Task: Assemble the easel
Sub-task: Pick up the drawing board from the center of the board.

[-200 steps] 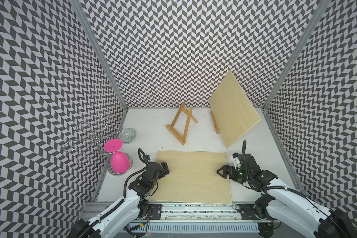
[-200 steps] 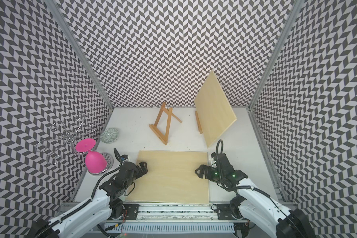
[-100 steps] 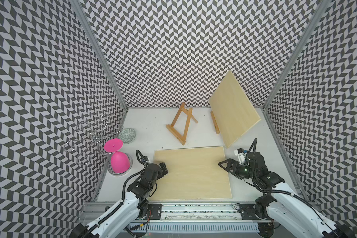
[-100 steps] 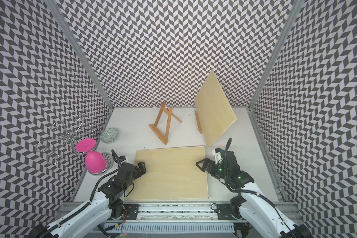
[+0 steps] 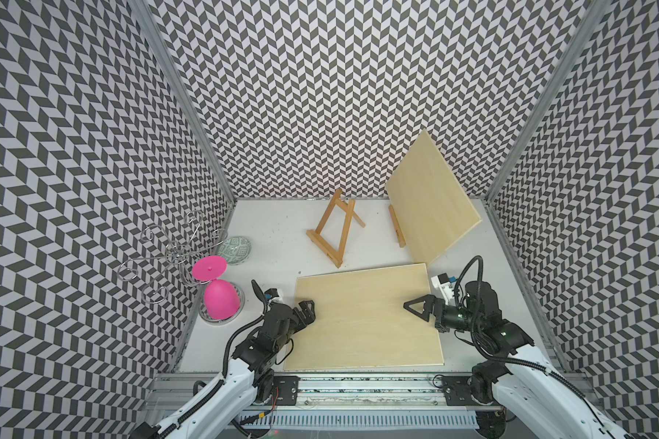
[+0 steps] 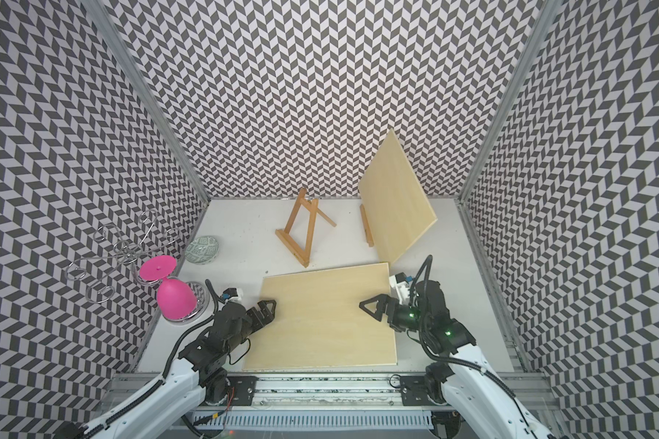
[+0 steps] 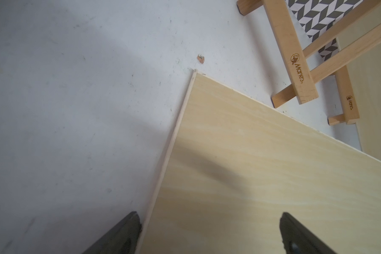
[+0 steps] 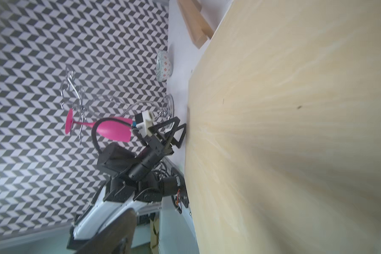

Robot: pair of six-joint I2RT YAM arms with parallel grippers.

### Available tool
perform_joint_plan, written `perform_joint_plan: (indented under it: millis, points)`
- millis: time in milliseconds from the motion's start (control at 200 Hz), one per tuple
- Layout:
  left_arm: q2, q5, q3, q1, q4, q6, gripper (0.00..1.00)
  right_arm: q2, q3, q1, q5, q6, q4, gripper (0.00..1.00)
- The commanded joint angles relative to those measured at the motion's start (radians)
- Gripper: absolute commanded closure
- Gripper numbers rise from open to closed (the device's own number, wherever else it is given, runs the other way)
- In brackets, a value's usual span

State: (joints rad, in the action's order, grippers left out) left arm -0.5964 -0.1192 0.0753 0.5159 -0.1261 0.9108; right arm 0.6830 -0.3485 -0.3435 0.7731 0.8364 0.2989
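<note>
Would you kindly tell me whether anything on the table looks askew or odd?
The flat board is tilted, its right side raised off the table, one far corner close to the leaning board. A small brownish chip lies off another corner.

On the white table point(image 5: 274, 243) we saw a flat board point(image 5: 366, 319), bare easel point(image 5: 333, 228), loaded easel point(image 5: 397, 228), bowl point(image 5: 234, 249), wire rack point(image 5: 178, 249).

Bare table point(image 5: 274, 235) between bowl point(image 5: 234, 249) and easel point(image 5: 324, 249)

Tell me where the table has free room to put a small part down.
Bare table lies between the bowl and the empty easel, behind the flat board. Crowded: the front, where left gripper and right gripper flank that board, and around the leaning board.
</note>
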Motion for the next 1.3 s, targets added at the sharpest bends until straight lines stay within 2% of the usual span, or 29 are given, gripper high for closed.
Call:
perform_joint_plan:
  millis: [0, 100, 175, 260, 581, 766, 1297]
  points:
    - [-0.003, 0.284, -0.045, 0.029, -0.065, 0.091, 0.01, 0.035, -0.042, -0.019, 0.128, -0.007, -0.095, 0.01]
    - [0.003, 0.248, -0.029, 0.022, -0.104, 0.074, 0.01, 0.065, -0.140, -0.018, 0.054, -0.128, 0.026, 0.01]
    - [0.005, 0.232, -0.019, 0.019, -0.112, 0.070, 0.01, 0.077, -0.174, -0.019, 0.035, -0.180, 0.047, 0.01]
    - [0.003, 0.214, -0.013, 0.020, -0.109, 0.059, 0.01, 0.062, -0.172, -0.018, 0.029, -0.188, 0.005, 0.00]
    - [-0.011, 0.158, 0.013, 0.018, -0.125, 0.028, 0.01, -0.047, -0.182, -0.019, -0.076, -0.260, 0.021, 0.14]
    - [-0.032, 0.150, 0.026, 0.018, -0.116, 0.015, 0.01, -0.110, -0.173, -0.018, -0.097, -0.258, -0.041, 0.25]
    - [-0.055, 0.130, 0.069, 0.018, -0.106, 0.001, 0.01, -0.112, -0.217, -0.020, -0.116, -0.359, -0.072, 0.65]
